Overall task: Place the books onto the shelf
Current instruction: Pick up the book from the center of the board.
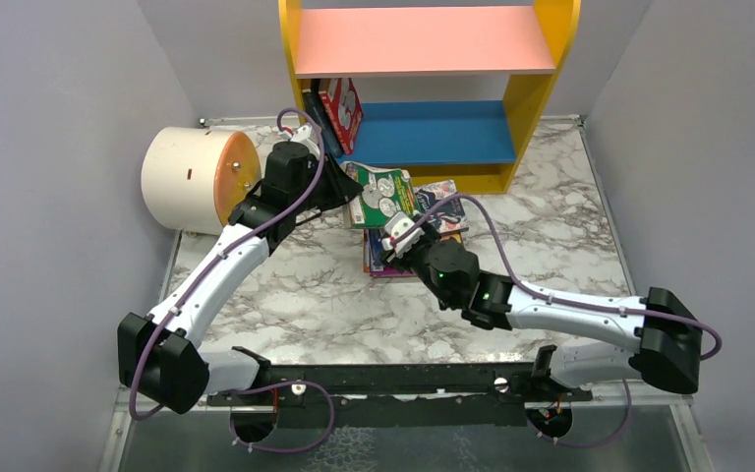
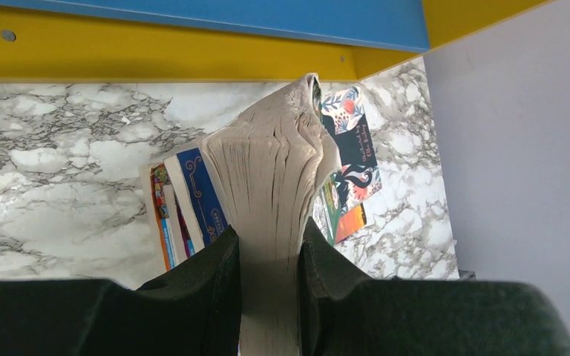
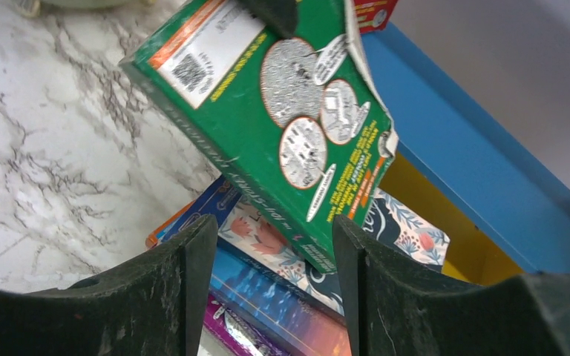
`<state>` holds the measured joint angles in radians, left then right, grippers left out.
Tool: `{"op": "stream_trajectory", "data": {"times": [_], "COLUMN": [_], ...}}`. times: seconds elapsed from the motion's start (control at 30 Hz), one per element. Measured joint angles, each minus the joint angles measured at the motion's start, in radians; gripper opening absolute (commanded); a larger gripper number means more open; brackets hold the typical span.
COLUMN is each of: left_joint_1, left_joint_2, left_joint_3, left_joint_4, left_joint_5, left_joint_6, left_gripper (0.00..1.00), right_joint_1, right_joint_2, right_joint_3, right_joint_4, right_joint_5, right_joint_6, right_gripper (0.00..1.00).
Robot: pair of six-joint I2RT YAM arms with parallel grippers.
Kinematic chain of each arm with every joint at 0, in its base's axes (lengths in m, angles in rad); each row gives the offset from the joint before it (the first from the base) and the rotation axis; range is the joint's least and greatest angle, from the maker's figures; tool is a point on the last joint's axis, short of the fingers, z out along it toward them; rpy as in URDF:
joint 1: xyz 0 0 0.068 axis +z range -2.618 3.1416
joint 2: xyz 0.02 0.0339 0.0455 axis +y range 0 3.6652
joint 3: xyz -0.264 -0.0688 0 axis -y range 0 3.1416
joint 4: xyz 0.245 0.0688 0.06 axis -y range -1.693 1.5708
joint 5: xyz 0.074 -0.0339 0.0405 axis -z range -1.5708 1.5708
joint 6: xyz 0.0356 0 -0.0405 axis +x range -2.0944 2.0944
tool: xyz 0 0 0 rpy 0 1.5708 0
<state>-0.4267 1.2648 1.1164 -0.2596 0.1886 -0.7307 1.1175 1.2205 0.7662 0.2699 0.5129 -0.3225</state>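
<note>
**Green book gripped by left arm in front of the shelf**

The green book (image 1: 383,197) is clamped at its page edge by the left gripper (image 2: 269,239) and is held tilted above the stack of books (image 1: 378,261) on the marble table (image 1: 354,315), just on the near side of the shelf (image 1: 555,39). The right gripper (image 3: 274,237) is seen with its jaws apart, the green book's corner between them; contact cannot be told. A red book (image 1: 344,110) is leaned at the left end of the blue lower board (image 1: 442,133)
</note>
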Motion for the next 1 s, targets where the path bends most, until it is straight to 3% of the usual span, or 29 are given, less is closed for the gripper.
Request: {"op": "stream_trajectory", "data": {"times": [0.63,0.87,1.0], "left_joint_1": [0.000,0.001,0.001], "left_joint_2": [0.015,0.014,0.008], "left_joint_3": [0.023,0.023,0.023], "left_joint_4": [-0.021,-0.045,-0.040], "left_joint_5": [0.052,0.070,0.079], "left_joint_6": [0.000,0.000,-0.006], "left_gripper": [0.00,0.00,0.00], "right_joint_1": [0.023,0.022,0.022], "right_joint_2": [0.307,0.428,0.431], "right_joint_3": [0.050,0.058,0.034], "right_joint_4": [0.274,0.526,0.626], "right_joint_5": [0.103,0.201,0.224], "right_joint_6": [-0.193,-0.347,-0.407], "right_gripper": [0.63,0.55,0.39]}}
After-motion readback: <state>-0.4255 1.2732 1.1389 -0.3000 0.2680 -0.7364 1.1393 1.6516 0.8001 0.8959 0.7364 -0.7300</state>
